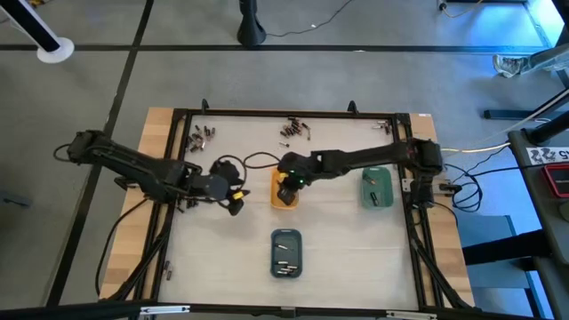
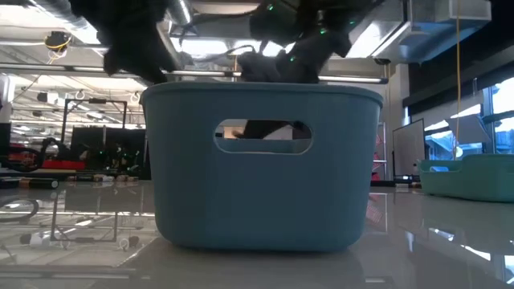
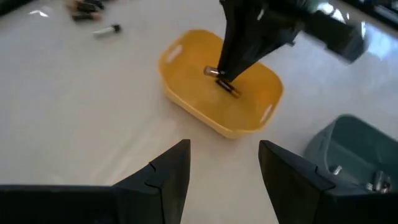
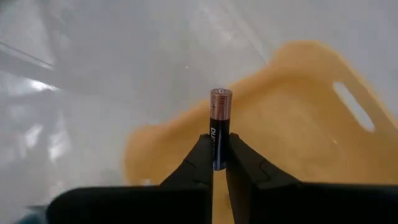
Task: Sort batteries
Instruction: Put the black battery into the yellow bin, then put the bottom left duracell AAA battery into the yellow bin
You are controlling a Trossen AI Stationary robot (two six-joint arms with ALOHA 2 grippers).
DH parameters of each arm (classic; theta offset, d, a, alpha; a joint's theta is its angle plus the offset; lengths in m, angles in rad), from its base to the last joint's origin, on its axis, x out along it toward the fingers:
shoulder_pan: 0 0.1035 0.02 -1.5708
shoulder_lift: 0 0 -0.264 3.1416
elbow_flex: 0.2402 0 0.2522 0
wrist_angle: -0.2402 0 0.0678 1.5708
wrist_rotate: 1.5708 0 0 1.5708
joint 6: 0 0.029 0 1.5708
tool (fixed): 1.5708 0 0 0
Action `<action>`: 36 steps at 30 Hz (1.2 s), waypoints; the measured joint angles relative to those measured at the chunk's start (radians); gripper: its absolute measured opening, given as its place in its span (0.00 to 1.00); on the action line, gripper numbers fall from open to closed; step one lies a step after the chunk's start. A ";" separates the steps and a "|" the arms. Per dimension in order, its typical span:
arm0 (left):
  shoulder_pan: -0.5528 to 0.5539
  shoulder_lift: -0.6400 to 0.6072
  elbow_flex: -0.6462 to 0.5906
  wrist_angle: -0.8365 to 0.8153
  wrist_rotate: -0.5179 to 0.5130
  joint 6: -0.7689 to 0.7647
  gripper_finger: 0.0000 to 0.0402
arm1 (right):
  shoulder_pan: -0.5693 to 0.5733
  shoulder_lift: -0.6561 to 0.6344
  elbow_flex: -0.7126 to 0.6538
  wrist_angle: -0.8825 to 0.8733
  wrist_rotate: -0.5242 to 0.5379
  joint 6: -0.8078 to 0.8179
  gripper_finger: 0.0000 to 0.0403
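My right gripper [image 1: 286,184] hangs over the orange tray [image 1: 284,190] at the table's middle, shut on one dark battery with a copper-coloured end [image 4: 220,127]. The left wrist view shows that battery [image 3: 222,81] above the orange tray [image 3: 221,84]. My left gripper [image 3: 224,165] is open, just left of the orange tray, touching nothing. Loose batteries lie in heaps near the far edge [image 1: 201,136] [image 1: 295,129]. The slate-blue tray [image 1: 285,252] holds a few batteries; the green tray [image 1: 376,188] sits on the right. My right gripper pinches the battery's lower body [image 4: 219,155] between its two fingertips [image 4: 202,158]. The fingers come from above, slanting down over the orange tray. The battery sticks out beyond the fingertips along them, copper end [image 4: 221,94] foremost, lifted clear of the tray.
A black frame [image 1: 293,114] borders the white table top. In the low view the slate-blue tray [image 2: 261,164] stands close in front and hides most of the table. A few batteries lie near the far right corner [image 1: 385,127]. A couple of batteries lie at the near left, and bare table at the near right.
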 joint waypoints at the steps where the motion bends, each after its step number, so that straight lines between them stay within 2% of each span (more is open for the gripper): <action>1: -0.009 -0.014 0.000 -0.013 -0.024 -0.015 0.45 | -0.002 0.016 0.020 -0.019 0.007 -0.010 0.05; 8: -0.042 -0.062 0.000 -0.067 -0.119 -0.042 0.45 | -0.028 0.101 0.096 -0.077 0.007 -0.036 0.05; 17: -0.035 -0.062 0.000 -0.069 -0.141 -0.046 0.45 | -0.026 0.129 0.108 -0.174 0.021 -0.055 0.05; 28: -0.047 -0.062 0.000 -0.091 -0.040 -0.132 0.45 | -0.025 0.129 0.108 -0.179 0.018 -0.066 0.18; 36: -0.088 -0.062 0.000 -0.095 -0.007 -0.215 0.45 | -0.025 0.129 0.125 -0.187 0.014 -0.096 0.20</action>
